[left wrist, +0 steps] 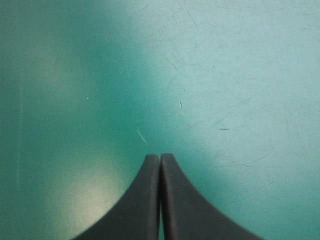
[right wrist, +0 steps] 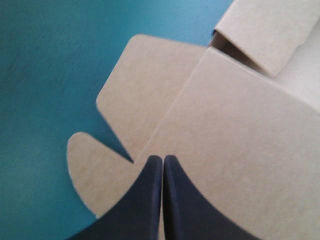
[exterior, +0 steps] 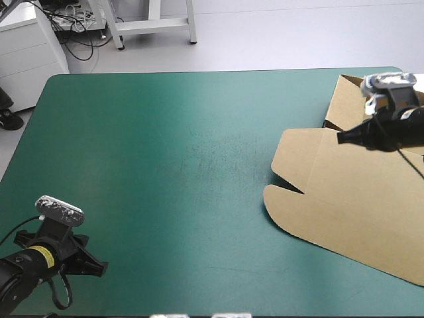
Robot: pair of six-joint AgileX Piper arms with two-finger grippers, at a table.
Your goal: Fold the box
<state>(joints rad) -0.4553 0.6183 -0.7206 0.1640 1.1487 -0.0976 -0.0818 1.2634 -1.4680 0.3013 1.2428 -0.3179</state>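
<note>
Left tool (left wrist: 160, 156): nearest you, over the near left corner of the tabletop (exterior: 165, 165). Its two sides are pressed together into one pointed arch, with only a hairline seam between them.
Under the left tool: you see plain teal-green cover marked with fine scratches (left wrist: 181, 105).
Box (exterior: 351, 199): brown cardboard, lying open on the right side of the tabletop, well apart from the left tool. It runs out past the right edge of the high view.
Box, main part: it lies flat, with two rounded flaps (exterior: 285, 205) toward the middle of the tabletop and a V-shaped notch (exterior: 301, 191) between them.
Box, far part: the far panel (exterior: 344, 99) near the far right corner is raised and tilted. Your right wrist view shows a dark gap under it.
Right tool (exterior: 341, 138): over the far half of the box, pointing toward the middle of the tabletop. It is closed tip to tip.
Right tool and box: the tip is above the broad flat panel, near the notch. It does not touch the board.
Tabletop: teal-green cover shows beyond the box's near, left and far edges.
</note>
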